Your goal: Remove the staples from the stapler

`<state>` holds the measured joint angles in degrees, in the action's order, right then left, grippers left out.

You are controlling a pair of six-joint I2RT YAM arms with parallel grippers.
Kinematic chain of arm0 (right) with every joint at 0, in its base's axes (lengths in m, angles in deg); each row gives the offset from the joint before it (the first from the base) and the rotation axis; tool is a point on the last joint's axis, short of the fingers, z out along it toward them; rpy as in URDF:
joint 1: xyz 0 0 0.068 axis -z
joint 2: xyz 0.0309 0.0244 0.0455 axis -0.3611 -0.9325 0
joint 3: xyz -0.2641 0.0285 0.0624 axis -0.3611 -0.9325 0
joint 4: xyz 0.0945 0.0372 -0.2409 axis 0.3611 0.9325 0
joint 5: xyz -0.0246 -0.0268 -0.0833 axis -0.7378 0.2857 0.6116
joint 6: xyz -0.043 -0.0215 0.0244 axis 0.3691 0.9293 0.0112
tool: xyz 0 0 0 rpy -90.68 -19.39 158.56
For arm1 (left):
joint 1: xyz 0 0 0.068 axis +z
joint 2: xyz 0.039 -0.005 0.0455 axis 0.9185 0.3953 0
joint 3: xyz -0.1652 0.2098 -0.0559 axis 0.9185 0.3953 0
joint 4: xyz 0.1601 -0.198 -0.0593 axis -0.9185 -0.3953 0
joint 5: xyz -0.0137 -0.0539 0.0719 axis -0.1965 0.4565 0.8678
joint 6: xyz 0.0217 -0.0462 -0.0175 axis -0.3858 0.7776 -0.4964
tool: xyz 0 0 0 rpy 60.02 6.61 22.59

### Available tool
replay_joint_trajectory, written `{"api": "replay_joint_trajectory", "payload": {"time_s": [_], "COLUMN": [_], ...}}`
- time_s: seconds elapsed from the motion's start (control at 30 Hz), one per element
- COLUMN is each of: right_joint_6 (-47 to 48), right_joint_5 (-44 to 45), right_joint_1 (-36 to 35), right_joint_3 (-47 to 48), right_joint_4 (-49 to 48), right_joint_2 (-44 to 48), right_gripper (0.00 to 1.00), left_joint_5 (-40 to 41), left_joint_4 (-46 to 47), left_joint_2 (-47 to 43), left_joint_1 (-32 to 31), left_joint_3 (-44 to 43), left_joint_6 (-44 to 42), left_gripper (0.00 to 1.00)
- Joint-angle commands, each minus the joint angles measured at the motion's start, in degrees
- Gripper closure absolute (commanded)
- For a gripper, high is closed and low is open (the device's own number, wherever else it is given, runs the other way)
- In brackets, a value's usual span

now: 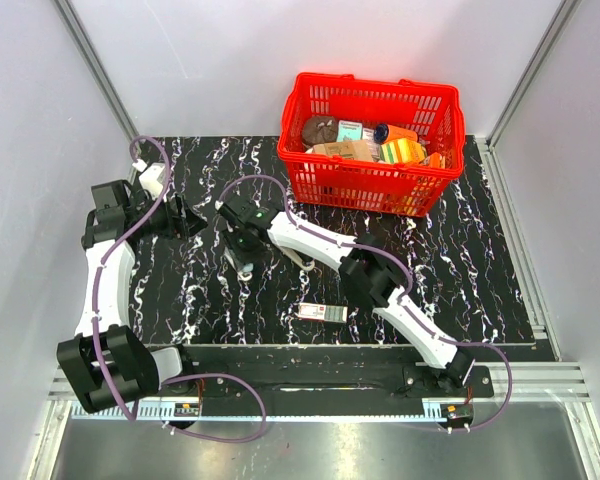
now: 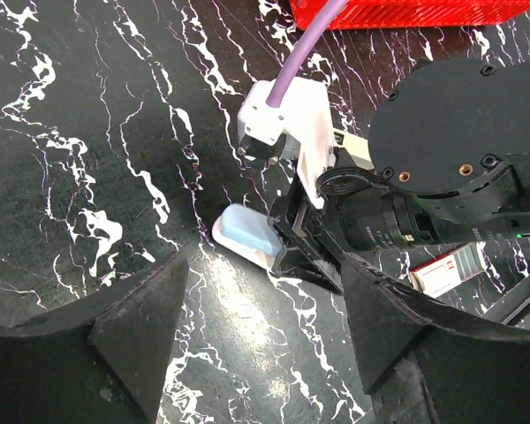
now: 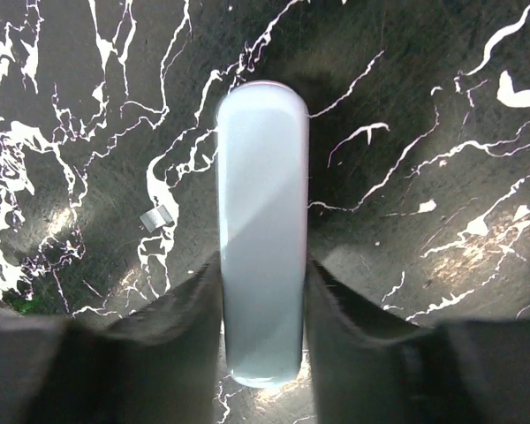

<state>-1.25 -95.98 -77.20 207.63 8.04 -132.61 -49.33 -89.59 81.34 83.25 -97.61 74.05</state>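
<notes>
A light-blue stapler [image 3: 263, 230] lies on the black marble table [image 1: 180, 290], left of centre. My right gripper [image 3: 263, 296] is shut on it, one finger pressed to each long side. In the left wrist view the stapler [image 2: 250, 230] sticks out from the right gripper's fingers [image 2: 293, 231]. In the top view the right gripper [image 1: 242, 258] hides most of the stapler. My left gripper [image 2: 263, 287] is open and empty, a short way to the left of the stapler, and it also shows in the top view [image 1: 187, 220]. A small grey metal piece [image 3: 156, 220] lies on the table beside the stapler.
A red basket [image 1: 420, 190] full of packaged goods stands at the back right. A small red-and-white box [image 1: 323, 312] lies near the table's front edge, and it also shows in the left wrist view [image 2: 446, 269]. Purple cables loop over both arms.
</notes>
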Motion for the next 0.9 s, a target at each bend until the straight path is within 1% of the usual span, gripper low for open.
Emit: {"api": "replay_joint_trajectory", "payload": {"time_s": [0.0,0.13,0.17,0.33,0.37,0.43,0.47,0.57,0.63,0.67,0.8,0.87], "right_joint_6": [-0.64,-0.29,-0.03,2.6,3.31,5.15,5.85,7.88,8.15,8.15,8.49,8.94], "right_joint_5": [0.54,0.9,1.16,2.21,2.39,2.57,2.83,4.14,5.37,5.38,5.64,4.68], "right_joint_1": [-0.92,-0.84,-0.75,-0.22,-0.13,0.13,0.22,0.66,1.45,2.06,5.31,7.15], "right_joint_3": [3.32,3.84,3.93,3.23,2.97,2.61,1.83,-2.55,-7.12,-10.1,-27.05,-32.17], "right_joint_4": [2.65,2.82,2.91,3.0,3.17,4.22,4.57,4.05,3.09,1.6,-9.82,-12.64], "right_joint_2": [-1.11,-0.33,0.02,4.76,6.08,8.01,9.24,13.89,17.32,19.6,28.83,30.96], "right_gripper": [0.51,0.37,0.34,0.19,0.15,0.06,0.04,0.01,0.01,0.01,0.0,0.01], "left_joint_5": [1.72,1.98,2.16,2.34,2.33,1.72,1.28,1.28,1.72,1.81,2.16,2.51], "left_joint_4": [3.07,3.07,3.07,2.72,2.72,2.54,2.37,1.93,1.4,0.96,0.78,0.61], "left_joint_2": [-0.31,1.27,1.54,0.75,0.4,-0.04,-0.21,-0.22,-0.3,-0.3,-0.31,0.22], "left_joint_1": [0.16,0.08,0.08,0.08,0.08,0.08,0.08,0.08,0.08,0.08,-0.1,-0.71], "left_joint_3": [-0.43,-0.87,-1.04,-1.74,-1.83,-2.27,-2.62,-3.33,-3.85,-4.03,-3.94,-4.2], "left_joint_6": [1.52,1.78,1.78,2.04,2.22,2.4,2.4,2.57,2.49,2.14,1.96,2.22], "left_gripper": [0.25,0.25,0.25,0.25,0.23,0.16,0.14,0.14,0.14,0.14,0.15,0.16]}}
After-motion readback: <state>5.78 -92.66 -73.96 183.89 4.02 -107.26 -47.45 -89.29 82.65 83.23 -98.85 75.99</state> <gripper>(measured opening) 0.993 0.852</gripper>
